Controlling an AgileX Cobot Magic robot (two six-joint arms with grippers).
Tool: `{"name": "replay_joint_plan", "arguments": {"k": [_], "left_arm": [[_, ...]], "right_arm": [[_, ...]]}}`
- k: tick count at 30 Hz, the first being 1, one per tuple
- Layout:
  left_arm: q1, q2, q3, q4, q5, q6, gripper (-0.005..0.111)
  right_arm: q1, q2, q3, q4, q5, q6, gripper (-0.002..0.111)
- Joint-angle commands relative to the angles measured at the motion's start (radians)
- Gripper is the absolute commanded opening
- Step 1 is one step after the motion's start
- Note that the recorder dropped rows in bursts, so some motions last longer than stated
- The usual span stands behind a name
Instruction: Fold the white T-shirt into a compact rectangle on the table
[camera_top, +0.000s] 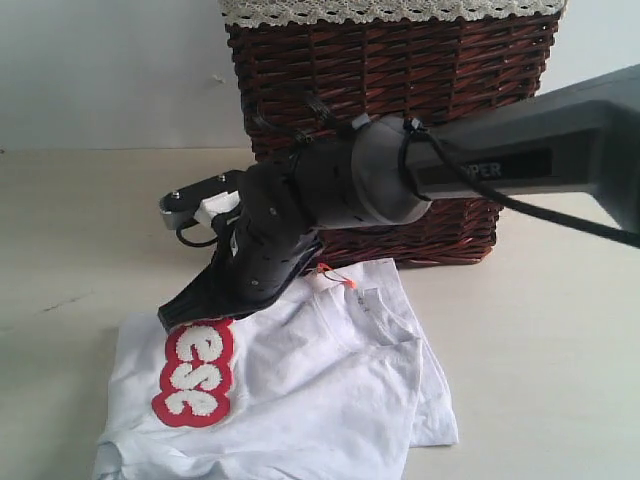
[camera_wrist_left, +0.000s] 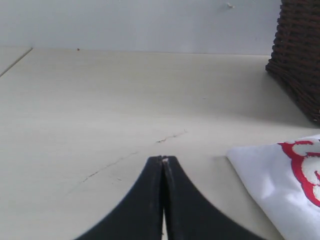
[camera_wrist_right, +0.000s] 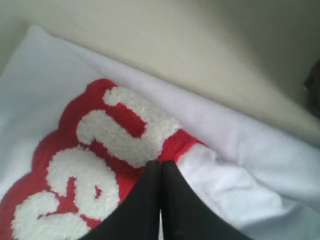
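Note:
The white T-shirt (camera_top: 330, 385) lies partly folded and rumpled on the table (camera_top: 70, 240), its fuzzy red-outlined letters (camera_top: 195, 372) facing up at the left and its orange neck tag (camera_top: 350, 281) by the collar. My right gripper (camera_top: 178, 318) reaches across from the right, shut, with its tips at the upper end of the letters. The right wrist view shows the black tips (camera_wrist_right: 160, 162) pressed together over the red and white letters (camera_wrist_right: 120, 125), cloth between them. My left gripper (camera_wrist_left: 164, 159) is shut over bare table (camera_wrist_left: 100, 100), with a shirt corner (camera_wrist_left: 280, 185) beside it.
A brown wicker basket (camera_top: 400, 80) with a lace-trimmed lining stands behind the shirt, close to the right arm's wrist; its corner (camera_wrist_left: 300, 55) shows in the left wrist view. A faint crack-like scuff (camera_wrist_left: 170, 136) marks the table ahead of the left gripper.

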Motion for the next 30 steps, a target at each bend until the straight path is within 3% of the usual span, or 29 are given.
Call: {"name": "replay_joint_plan", "arguments": {"k": [1,7,15,19,21,25,30], "left_arm": [[0.002,-0.005,0.0,-0.012,-0.006,0.0,0.0],[0.002,-0.005,0.0,-0.012,-0.006,0.0,0.0],[0.002,-0.005,0.0,-0.012,-0.006,0.0,0.0],[0.002,-0.005,0.0,-0.012,-0.006,0.0,0.0],[0.002,-0.005,0.0,-0.012,-0.006,0.0,0.0],[0.002,-0.005,0.0,-0.012,-0.006,0.0,0.0],[0.002,-0.005,0.0,-0.012,-0.006,0.0,0.0]], "right_arm": [[0.025,-0.059,-0.005,0.046,0.115,-0.065,0.0],[0.241,-0.063,0.082,0.159,0.1,-0.157,0.0],[0.268,0.096,-0.154,0.207,0.066,-0.163,0.0],[0.268,0.069,-0.213,0.143,0.17,-0.156,0.0],[0.265,0.024,-0.178,0.069,0.15,-0.127,0.0],[0.217,-0.124,-0.019,-0.189,0.079,0.14,0.0],[0.115,-0.324,0.269,-0.224,-0.048,0.213,0.0]]}}
